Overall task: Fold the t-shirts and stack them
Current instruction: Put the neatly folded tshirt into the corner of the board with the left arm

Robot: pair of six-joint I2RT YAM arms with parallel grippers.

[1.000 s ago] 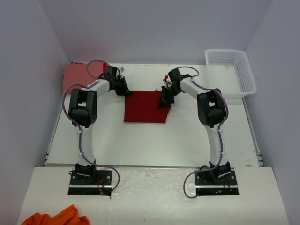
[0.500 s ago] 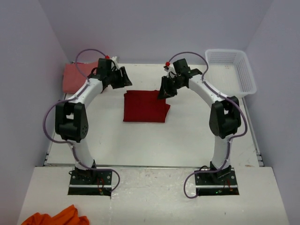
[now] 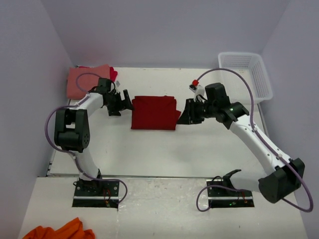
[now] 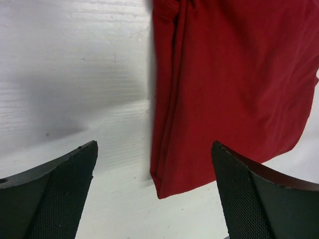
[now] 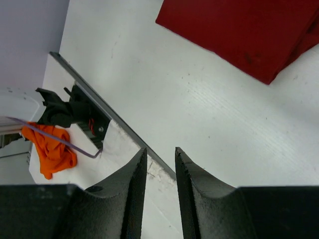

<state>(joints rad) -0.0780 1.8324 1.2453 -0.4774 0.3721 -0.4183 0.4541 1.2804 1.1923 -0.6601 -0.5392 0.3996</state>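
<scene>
Since a second ago both arms have left the far edge of the dark red t-shirt [image 3: 154, 113] and risen, moving to its flanks. The left gripper [image 3: 124, 103] now sits just off the shirt's left edge and the right gripper [image 3: 188, 113] just off its right corner, the right arm having swung far out to its own side.

The shirt lies flat in the middle of the table [image 3: 199, 149] as a neat folded rectangle, so its folding looks done. The left wrist view shows its layered edge [image 4: 229, 84] between widely spread fingers [image 4: 50, 199] that touch nothing. The right wrist view shows its fingers [image 5: 124, 199] with only a slim gap and nothing in it; the shirt's corner [image 5: 249, 30] lies ahead of them.

The salmon-pink t-shirt [image 3: 87, 79] rests folded in the far-left corner, with a bit of the brighter red t-shirt [image 3: 113, 73] peeking out at its far right corner. What remains, I judge, is carrying the dark red one onto that pile.

The white basket [image 3: 262, 79] at the far right shows nothing inside. An orange cloth [image 3: 60, 231] lies crumpled on the near platform.
</scene>
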